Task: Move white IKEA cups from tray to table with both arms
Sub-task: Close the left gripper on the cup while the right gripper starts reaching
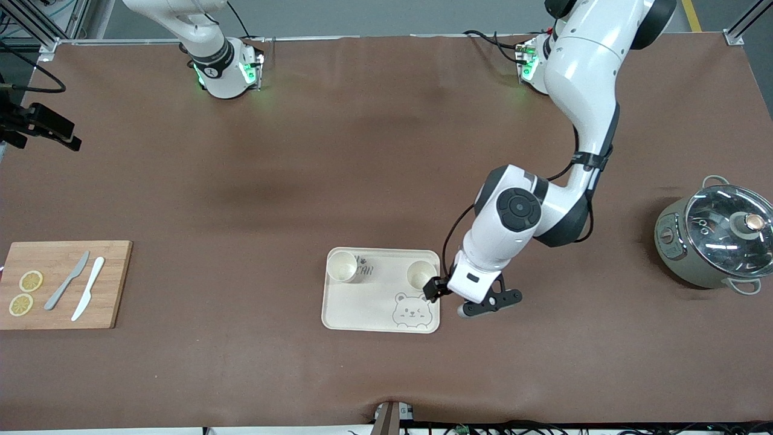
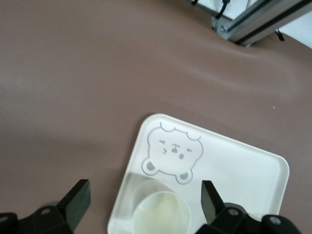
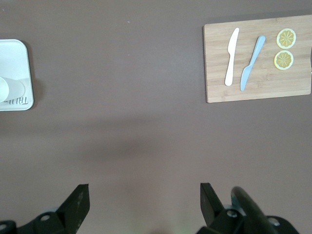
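Observation:
Two white IKEA cups stand upright on the cream bear tray: one at the corner toward the right arm's end, one at the corner toward the left arm's end. My left gripper is open right by the second cup. In the left wrist view that cup sits between the open fingers, and neither touches it. My right gripper is open and empty, high over bare table. It is at the left edge of the front view. The right wrist view shows the first cup on the tray's corner.
A wooden cutting board with two knives and two lemon slices lies toward the right arm's end; it also shows in the right wrist view. A grey pot with a glass lid stands toward the left arm's end.

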Controlling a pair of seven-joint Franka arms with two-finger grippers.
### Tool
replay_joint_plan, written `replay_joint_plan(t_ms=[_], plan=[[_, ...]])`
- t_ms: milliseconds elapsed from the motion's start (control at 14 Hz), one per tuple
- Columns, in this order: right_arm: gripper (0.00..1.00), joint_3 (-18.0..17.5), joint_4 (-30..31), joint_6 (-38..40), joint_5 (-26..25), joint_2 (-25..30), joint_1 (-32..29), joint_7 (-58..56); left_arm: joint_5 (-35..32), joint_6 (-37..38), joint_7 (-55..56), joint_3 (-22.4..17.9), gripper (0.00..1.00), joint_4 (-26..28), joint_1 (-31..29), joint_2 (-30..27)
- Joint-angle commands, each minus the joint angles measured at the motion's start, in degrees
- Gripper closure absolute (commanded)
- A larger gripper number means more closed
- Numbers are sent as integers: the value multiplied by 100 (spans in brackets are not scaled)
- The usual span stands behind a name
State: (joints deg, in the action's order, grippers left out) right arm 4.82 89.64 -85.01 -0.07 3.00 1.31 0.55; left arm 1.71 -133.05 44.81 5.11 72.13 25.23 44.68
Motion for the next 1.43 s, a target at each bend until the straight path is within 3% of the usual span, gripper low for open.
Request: replay_joint_plan(t_ms=[0,357,571,643,786,929,1357], plan=[[0,-86,-175,46,121,-133,-149,6,163,42,142,-37,7,90,175,6],[0,-86,-175,81,112,-230,-167,6,163,51,151,-37,38,539,254,59],[0,-77,-175,90,112,-309,-193,-3,172,60,159,-37,40,548,263,112],[0,-77,-175,90,112,-326,-202,-20,172,69,159,-37,46,574,289,112],[0,-86,-167,90,112,-379,-167,-38,172,69,151,-28,68,574,298,173],[0,-86,-166,90,104,-555,-149,-38,172,69,159,-28,100,565,307,182],[0,-121,-167,-85,112,-1108,0,-38,102,427,142,-46,100,522,255,-46]])
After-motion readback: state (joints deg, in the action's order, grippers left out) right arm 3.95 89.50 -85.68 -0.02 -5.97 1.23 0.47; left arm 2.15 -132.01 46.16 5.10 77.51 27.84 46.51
